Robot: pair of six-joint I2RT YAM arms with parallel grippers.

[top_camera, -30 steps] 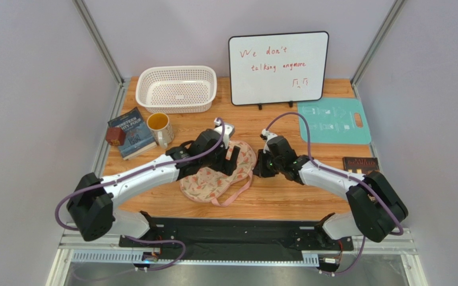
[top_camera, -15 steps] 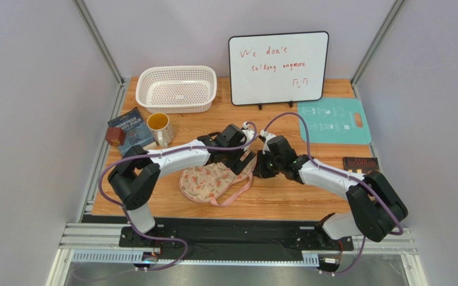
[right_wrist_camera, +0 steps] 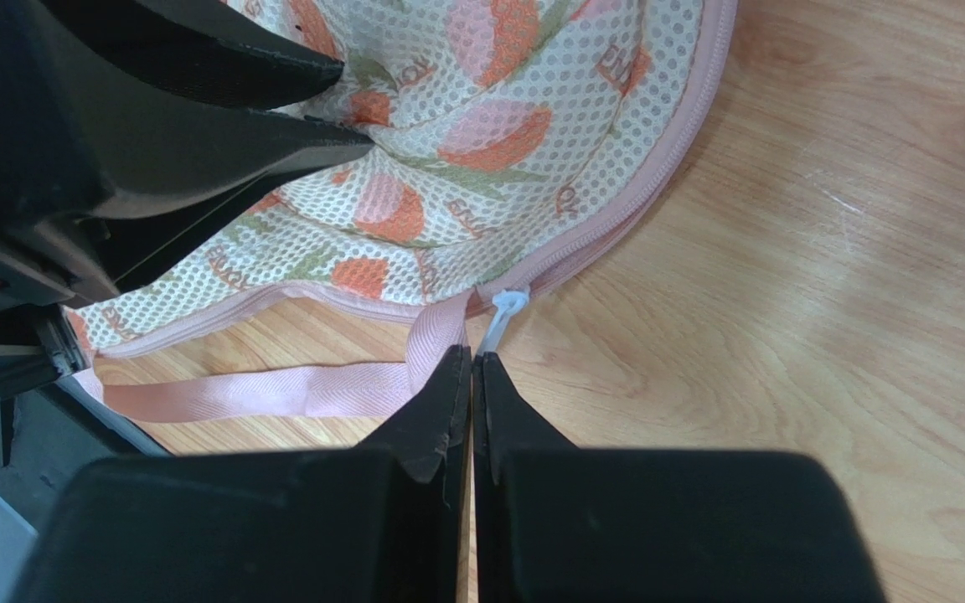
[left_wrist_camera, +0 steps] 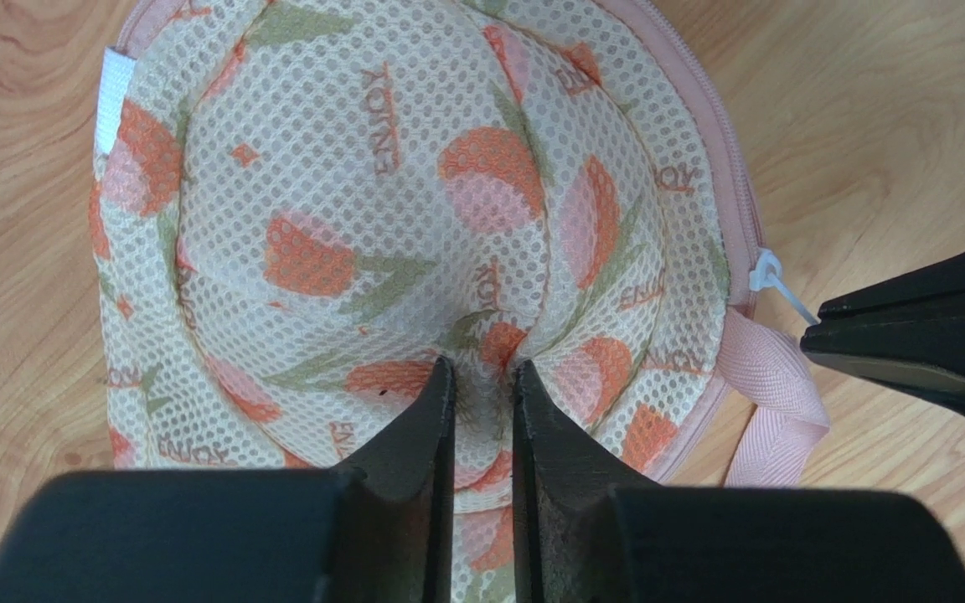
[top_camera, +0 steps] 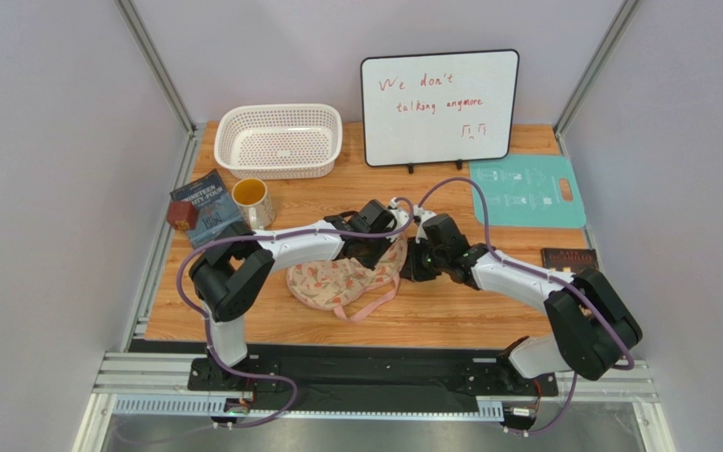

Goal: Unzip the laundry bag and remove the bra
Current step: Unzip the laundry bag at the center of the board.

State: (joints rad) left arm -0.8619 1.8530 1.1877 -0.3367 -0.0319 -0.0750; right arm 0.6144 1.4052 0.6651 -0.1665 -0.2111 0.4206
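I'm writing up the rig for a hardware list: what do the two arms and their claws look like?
Both the left arm and right arm have white links between bulky black joints, each trailed by a looping purple cable. The left claw and right claw are matte black, with two tapering fingers.

Pale lilac walls (top_camera: 45,141) enclose a wooden table (top_camera: 450,320); metal corner posts (top_camera: 153,61).
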